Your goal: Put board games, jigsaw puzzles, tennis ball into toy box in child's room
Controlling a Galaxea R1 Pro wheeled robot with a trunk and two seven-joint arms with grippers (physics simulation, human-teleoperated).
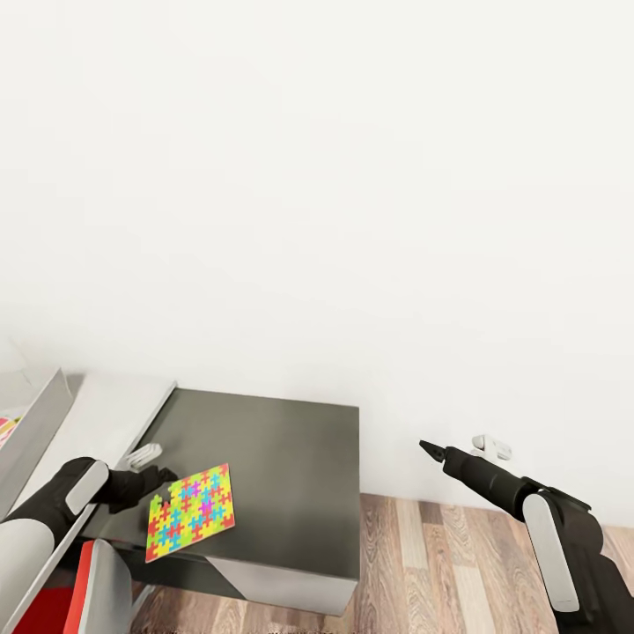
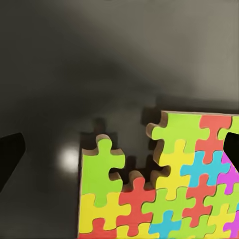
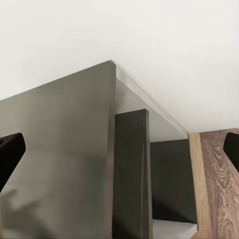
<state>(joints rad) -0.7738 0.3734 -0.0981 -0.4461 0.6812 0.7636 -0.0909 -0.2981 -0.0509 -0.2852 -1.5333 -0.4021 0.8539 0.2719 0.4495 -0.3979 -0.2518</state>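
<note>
Step in hand, likely: picking up puzzle [image 1: 190, 512] lying flat on dark table [image 1: 291, 458], near its front edge. Left gripper [image 1: 157, 480] at puzzle corner, fingers spread, nothing held yet. Next: close on edge, lift, carry to toy box [image 1: 35, 431] beyond table's left end. Right gripper [image 1: 426, 447] past table's right side, idle; opening cannot tell.

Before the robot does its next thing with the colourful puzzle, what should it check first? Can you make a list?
1. Left gripper reaches the jigsaw puzzle: ok, it meets the puzzle's near corner.
2. Firm grip on the puzzle: not ok; both fingertips sit wide apart at the left wrist view's edges.
3. Puzzle whole: not ok, pieces are missing along one edge.
4. Toy box close by: ok, its grey wall shows left of the arm.
5. Right gripper out of the way: ok, it hangs over the wooden floor, holding nothing.
</note>
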